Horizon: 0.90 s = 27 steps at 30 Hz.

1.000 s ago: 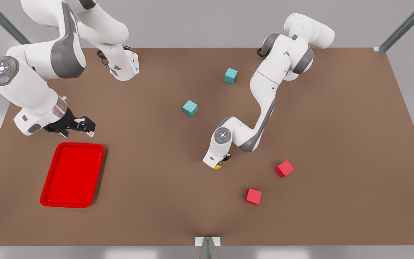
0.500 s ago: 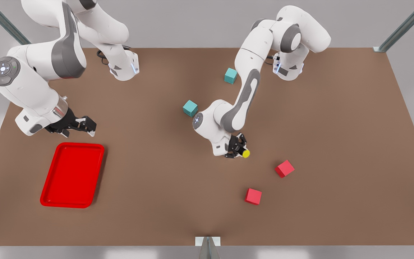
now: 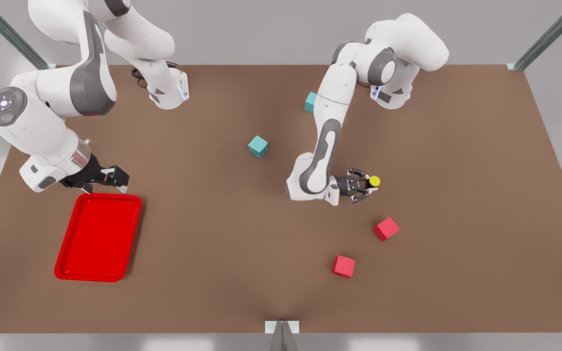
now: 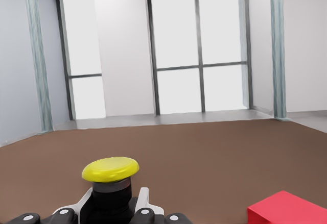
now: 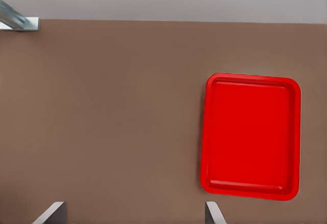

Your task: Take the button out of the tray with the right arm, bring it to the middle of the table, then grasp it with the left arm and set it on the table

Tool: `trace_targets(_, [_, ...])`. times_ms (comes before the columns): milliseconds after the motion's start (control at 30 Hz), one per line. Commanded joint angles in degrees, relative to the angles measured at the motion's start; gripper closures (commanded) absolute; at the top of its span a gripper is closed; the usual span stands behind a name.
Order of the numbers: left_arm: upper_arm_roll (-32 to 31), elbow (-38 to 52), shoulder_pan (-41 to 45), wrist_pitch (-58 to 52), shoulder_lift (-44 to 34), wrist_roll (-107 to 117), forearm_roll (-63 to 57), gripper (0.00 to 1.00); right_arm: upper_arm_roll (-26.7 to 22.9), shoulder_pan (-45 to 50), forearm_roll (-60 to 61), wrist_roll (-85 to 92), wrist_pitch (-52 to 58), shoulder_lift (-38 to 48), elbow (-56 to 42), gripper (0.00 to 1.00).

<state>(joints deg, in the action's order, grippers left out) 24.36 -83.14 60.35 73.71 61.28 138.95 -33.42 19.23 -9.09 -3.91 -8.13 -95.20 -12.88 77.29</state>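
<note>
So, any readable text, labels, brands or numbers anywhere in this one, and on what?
None: no words, brands or numbers can be read.
The button, held in the left gripper, has a plain yellow cap.
The tray and the cubes are unmarked.
The right gripper waits over the tray's edge.

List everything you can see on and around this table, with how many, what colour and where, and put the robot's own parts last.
table: one, matte brown, under everything.
tray: one, bright red, toward the front view's left, nothing in it.
button: one, yellow cap on a black body, held off the table right of centre in the front view.
teal cubes: two, mid-table; the farther one partly behind an arm.
red cubes: two, toward the front view's right; the other closer to the near edge.
left gripper: black, shut on the button.
right gripper: black, open, above the tray's far edge, waiting.
</note>
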Motion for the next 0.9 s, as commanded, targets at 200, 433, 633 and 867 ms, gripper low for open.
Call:
trace_targets(200, [-1.9, -0.1, -0.1, 2.6, 3.3, 33.7, -0.9, 0.56, -0.2, -1.9, 0.0, 0.5, 0.7, 0.3, 0.1, 0.0])
trace_targets(433, [-2.0, -0.5, -0.2, 4.8, 3.4, 22.5, -1.8, 0.56, 0.0, -1.9, 0.1, 0.3, 0.6, 0.3, 0.1, 0.0])
trace_targets(633, [-2.0, -0.5, -0.2, 5.9, 4.6, 22.3, -2.6, 0.02, 0.1, -1.9, 0.0, 0.3, 0.6, 0.3, 0.1, 0.0])
trace_targets(867, [-1.9, -0.4, -0.2, 5.8, 4.5, 22.3, -2.5, 0.0, 0.1, -1.5, 0.1, 0.3, 0.6, 0.2, 0.1, 0.0])
